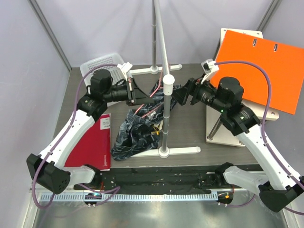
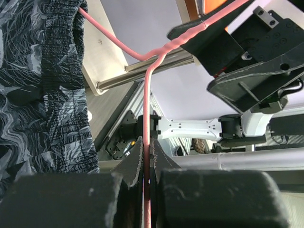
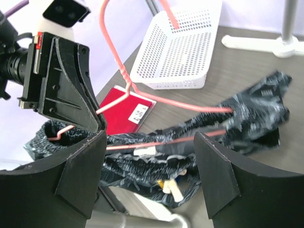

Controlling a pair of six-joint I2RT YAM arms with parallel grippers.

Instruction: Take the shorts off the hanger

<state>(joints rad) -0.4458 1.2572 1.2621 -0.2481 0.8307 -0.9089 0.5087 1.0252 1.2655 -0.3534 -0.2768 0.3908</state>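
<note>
Your left claw (image 2: 146, 159) is pinched shut on the hanger (image 2: 148, 95), and the thin pink wire runs straight up between its fingers. Your right claw (image 3: 149, 159) stands wide with nothing in it, facing the left one across the grey rail pole (image 1: 164, 95). The shorts (image 3: 204, 128) are draped over the hanger's lower wire between the two claws. In the top view their lower end sags to a heap on the table (image 1: 190, 128) beside the pole's foot. You cannot tell from these views whether the hook rests on the rail.

Expect the shorts to be light, limp and a little clingy. They will probably stretch and trail rather than lift as one piece, and a fold may catch on the wire. The hanger looks thin and springy, so it is likely to twist in your left claw if you tug hard.

Take hold with your right claw on the thick bunched cloth at the end nearest it, just below the wire. The gathered waistband (image 2: 61, 71) should give the firmest bite. Avoid pinching the wire, and avoid the paper tags (image 3: 145, 152), which would probably tear. Then draw the cloth along the wire and off its end rather than straight down.
</note>
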